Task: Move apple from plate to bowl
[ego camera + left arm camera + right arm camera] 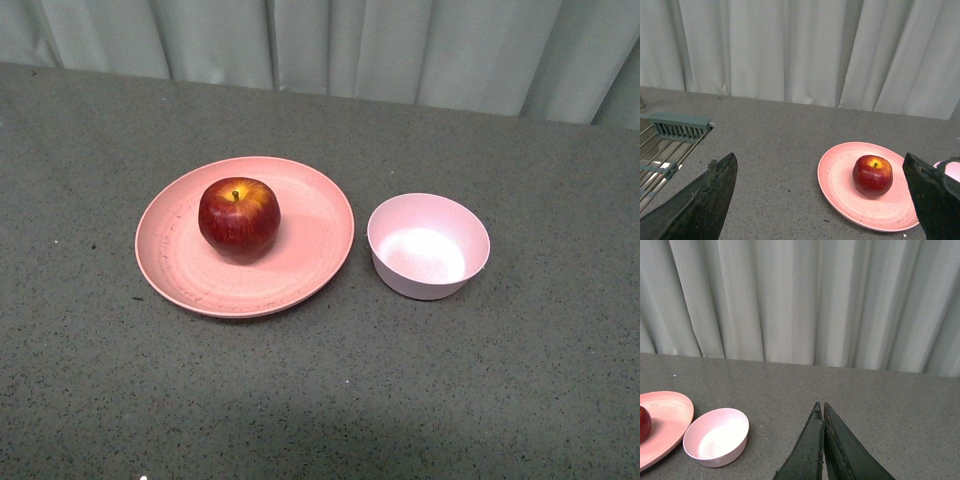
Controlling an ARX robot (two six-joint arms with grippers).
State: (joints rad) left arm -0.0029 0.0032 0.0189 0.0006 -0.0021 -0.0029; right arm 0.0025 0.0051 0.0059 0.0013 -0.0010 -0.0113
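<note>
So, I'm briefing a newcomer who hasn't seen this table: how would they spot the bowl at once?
On the grey speckled table in front of the pale curtain, find the wide salmon-pink plate with the red apple on it. Just right of that plate stands the bowl: smaller, deeper, paler pink, whitish inside and empty.

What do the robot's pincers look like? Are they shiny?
Not shiny. The left pincer has two blackish, wedge-shaped fingers with rough, crumbly-looking edges. The right pincer has the same dark fingers, slightly greenish, narrowing to sharp points. No cables or markings show, and the arms are out of view.
</note>
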